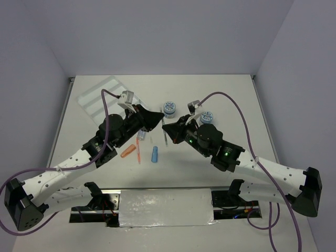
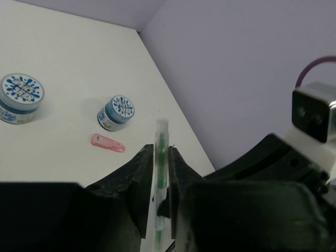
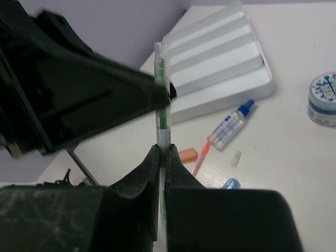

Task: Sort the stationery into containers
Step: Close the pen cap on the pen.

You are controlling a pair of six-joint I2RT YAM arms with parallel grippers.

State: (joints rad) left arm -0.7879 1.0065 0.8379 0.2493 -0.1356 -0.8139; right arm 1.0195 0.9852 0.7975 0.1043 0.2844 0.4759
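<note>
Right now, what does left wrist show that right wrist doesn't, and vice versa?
Only left wrist: the pink cap and two patterned pots side by side.
Only right wrist: the white tray, blue-capped bottle, orange cap, orange pen and blue cap.
Both: the green pen, clamped by the right hand, with the left hand's fingers open around it. Right wrist also catches one of the patterned pots at its edge.
</note>
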